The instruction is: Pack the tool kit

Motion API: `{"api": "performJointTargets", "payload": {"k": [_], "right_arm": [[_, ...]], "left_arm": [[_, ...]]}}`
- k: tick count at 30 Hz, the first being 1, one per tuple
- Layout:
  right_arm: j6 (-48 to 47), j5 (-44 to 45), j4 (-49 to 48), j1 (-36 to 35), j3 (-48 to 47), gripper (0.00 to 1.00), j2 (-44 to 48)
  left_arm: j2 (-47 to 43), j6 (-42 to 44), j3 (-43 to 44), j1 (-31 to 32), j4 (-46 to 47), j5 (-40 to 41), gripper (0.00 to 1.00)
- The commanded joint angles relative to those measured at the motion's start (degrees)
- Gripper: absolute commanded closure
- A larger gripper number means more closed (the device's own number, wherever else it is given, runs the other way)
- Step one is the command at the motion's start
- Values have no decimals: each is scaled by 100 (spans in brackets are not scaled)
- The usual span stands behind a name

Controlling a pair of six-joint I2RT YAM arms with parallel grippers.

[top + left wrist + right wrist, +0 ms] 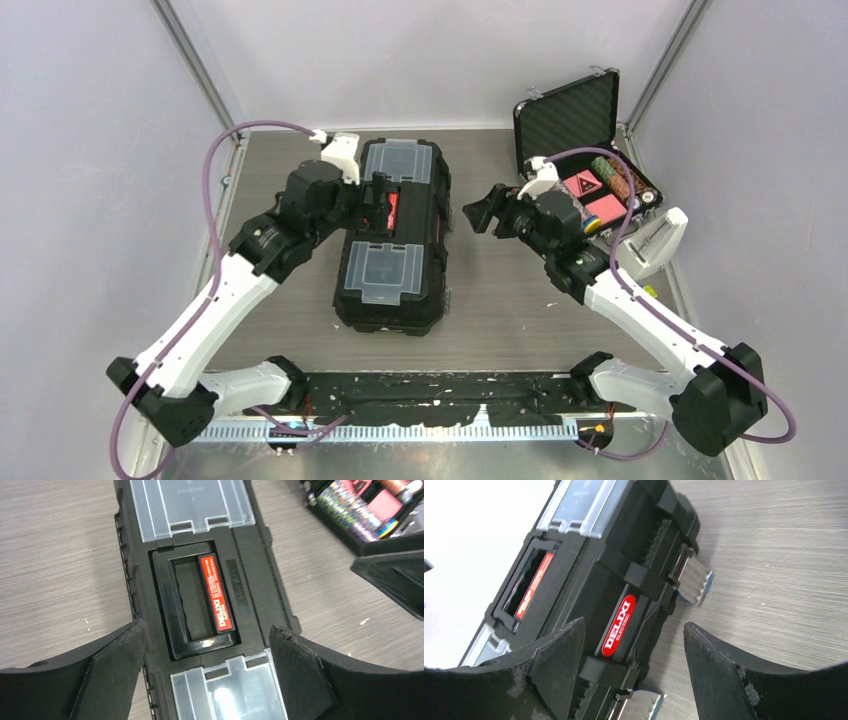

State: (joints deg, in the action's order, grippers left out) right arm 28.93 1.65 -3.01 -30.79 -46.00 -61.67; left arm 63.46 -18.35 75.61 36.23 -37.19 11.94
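Two arms reach over one bench [500, 290]. The toolbox [385, 272] lies closed in the middle of the bench, with two clear lids [192, 502] on top and a handle [200, 600] with a red label sunk between them. The jaws of the left arm [215, 300] are spread wide and hover above this handle, grasping nothing. The jaws of the right arm [640, 310] are also released, near the right wall of the toolbox, facing its red oval label [619, 625] and a latch [694, 577] that sticks out. A smaller open case [570, 115] stands at the far right
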Motion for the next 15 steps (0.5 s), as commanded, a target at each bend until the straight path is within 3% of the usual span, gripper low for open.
{"api": "performJointTargets", "payload": {"k": [1,10,15], "right_arm": [[-217,-1031,-470,-42,83,22,-87],[-486,-2541,-1243,-629,-148,21,-657],[-849,-2359,-1069,-1104,-175,20,-1020]], "left_arm": [[368,222,206,-84,-78,277,4],[966,292,-52,-599,11,431,1],[1044,255,-415,-764,316,57,3]]}}
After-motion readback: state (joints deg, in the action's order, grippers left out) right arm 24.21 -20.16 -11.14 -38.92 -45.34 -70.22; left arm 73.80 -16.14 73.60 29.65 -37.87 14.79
